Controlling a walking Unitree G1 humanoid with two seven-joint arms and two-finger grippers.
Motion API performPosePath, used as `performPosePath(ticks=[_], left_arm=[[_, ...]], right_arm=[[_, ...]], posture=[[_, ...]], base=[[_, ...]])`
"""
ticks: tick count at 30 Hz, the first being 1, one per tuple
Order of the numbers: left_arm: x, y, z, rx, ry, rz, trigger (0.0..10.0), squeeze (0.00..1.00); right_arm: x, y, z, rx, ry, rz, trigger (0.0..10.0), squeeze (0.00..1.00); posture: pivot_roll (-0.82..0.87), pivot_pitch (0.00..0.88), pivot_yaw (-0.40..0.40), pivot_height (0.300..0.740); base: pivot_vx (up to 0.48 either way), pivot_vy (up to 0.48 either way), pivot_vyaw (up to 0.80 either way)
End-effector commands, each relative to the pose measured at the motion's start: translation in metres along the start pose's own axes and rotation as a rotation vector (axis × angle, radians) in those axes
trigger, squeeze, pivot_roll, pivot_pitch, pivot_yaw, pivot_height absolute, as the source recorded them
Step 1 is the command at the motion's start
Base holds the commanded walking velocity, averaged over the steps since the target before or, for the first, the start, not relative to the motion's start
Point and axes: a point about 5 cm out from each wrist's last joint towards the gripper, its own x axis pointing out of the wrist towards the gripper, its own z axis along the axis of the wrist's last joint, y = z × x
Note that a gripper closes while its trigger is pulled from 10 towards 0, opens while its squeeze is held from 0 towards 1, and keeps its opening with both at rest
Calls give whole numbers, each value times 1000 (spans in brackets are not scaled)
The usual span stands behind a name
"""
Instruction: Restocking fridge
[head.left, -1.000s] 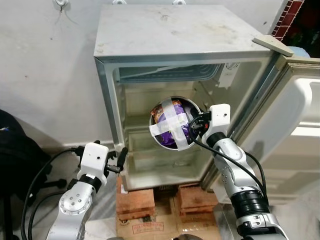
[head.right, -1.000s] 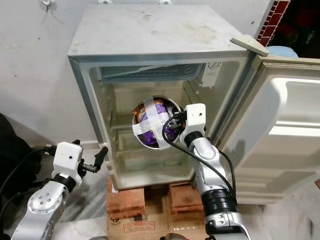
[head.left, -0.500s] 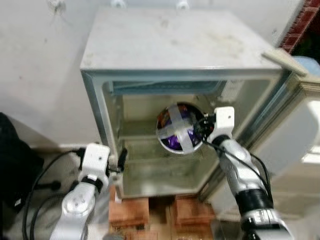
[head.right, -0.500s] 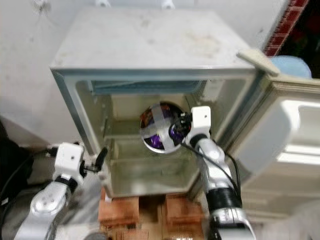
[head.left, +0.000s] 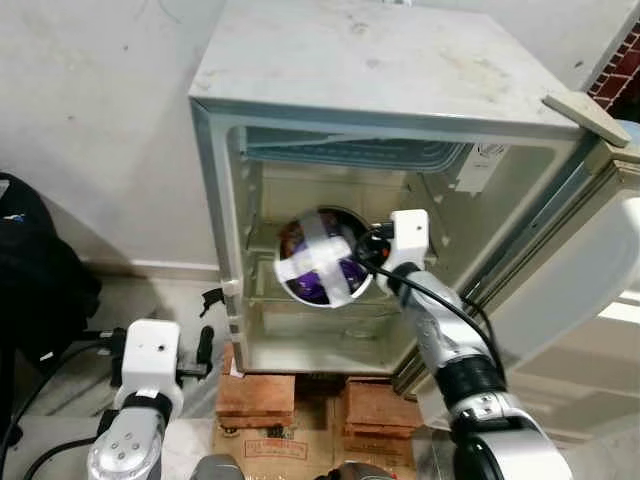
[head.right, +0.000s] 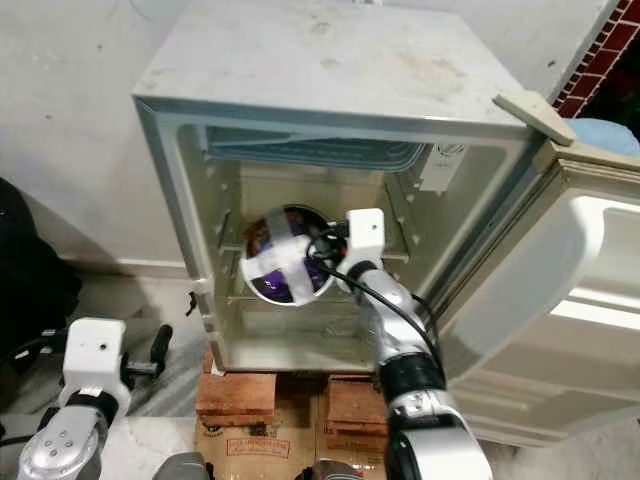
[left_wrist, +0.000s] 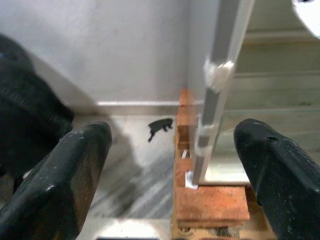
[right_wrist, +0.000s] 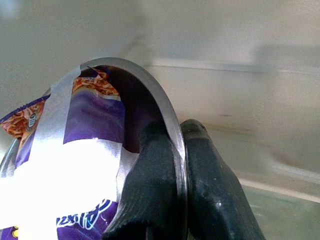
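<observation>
A steel bowl (head.left: 318, 257) holding a purple snack packet under a cross of white tape hangs tilted inside the open fridge (head.left: 380, 90), at the level of its middle shelf. My right gripper (head.left: 368, 250) is shut on the bowl's rim, seen close in the right wrist view with both fingers (right_wrist: 150, 200) pinching the rim (right_wrist: 170, 125). My left gripper (left_wrist: 165, 165) stands open low beside the fridge's left front corner, with nothing between its fingers (left_wrist: 65, 175).
The fridge stands on red bricks (head.left: 260, 395) and cardboard. Its door (head.left: 590, 260) swings open to the right. A black bag (head.left: 35, 270) lies on the floor at left, next to the white wall. A glass shelf (right_wrist: 280, 210) lies below the bowl.
The camera has shifted. The bowl has gone leftward and deeper into the fridge with my right gripper. My left arm has dropped lower and away from the fridge's edge.
</observation>
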Motion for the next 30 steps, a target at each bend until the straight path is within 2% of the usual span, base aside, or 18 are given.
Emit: performPosePath(ticks=[1,7,10,14,17,19,24,30], left_arm=[[-4,-2,3,-3,-2,3,10000,0],[-21,0,-2,-16,50,38,10000,0],[-33,-1,-5,-27,75,44,10000,0],[-44,-2,-7,-37,101,44,10000,0],[-54,-6,-5,17,94,3,10000,0],[-55,-7,-5,10,101,-1,10000,0],[-64,-9,-6,-22,139,3,10000,0],[-68,-9,-4,-33,152,13,10000,0]], right_arm=[[3,-2,6,11,-18,-2,10000,0],[10,11,6,45,-15,26,10000,0],[17,16,7,125,-8,1,10000,0],[21,20,7,153,1,-14,10000,0],[28,26,13,158,-8,-24,10000,0],[30,27,16,172,-12,-36,10000,0],[40,24,37,269,-58,-165,10000,0],[42,21,43,338,-65,-289,10000,0]], posture=[[209,91,-122,740],[251,141,-145,740],[274,169,-154,740],[288,191,-157,740],[298,213,-157,740],[301,219,-157,740],[316,239,-156,740],[326,250,-160,740]], base=[[0,0,0],[0,0,0],[0,0,0],[0,0,0],[0,0,0],[0,0,0],[0,0,0],[0,0,0]])
